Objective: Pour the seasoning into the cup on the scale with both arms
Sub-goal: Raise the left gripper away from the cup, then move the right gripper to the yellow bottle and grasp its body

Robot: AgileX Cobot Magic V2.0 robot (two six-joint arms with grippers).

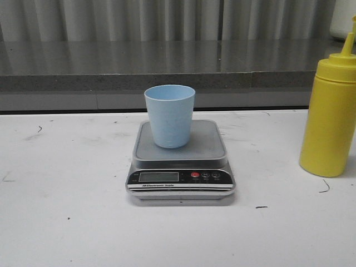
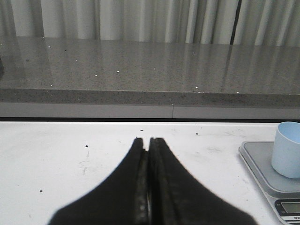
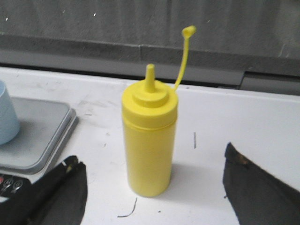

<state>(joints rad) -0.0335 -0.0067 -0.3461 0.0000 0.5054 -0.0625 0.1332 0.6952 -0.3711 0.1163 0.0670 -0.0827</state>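
Observation:
The pale blue cup (image 1: 169, 115) stands upright on the silver-grey scale (image 1: 181, 167) at the table's middle. The yellow seasoning bottle (image 1: 329, 117) stands upright at the right edge of the front view. In the right wrist view the bottle (image 3: 150, 140) stands just ahead of my right gripper (image 3: 150, 161), whose fingers are wide apart and touch nothing; the cap hangs open on its strap. My left gripper (image 2: 148, 140) is shut and empty over bare table, with the cup (image 2: 288, 149) and scale (image 2: 267, 168) off to its right. No gripper shows in the front view.
A grey stone ledge (image 1: 167, 69) runs along the back of the white table (image 1: 67, 194), with a curtain behind it. Small dark marks dot the tabletop.

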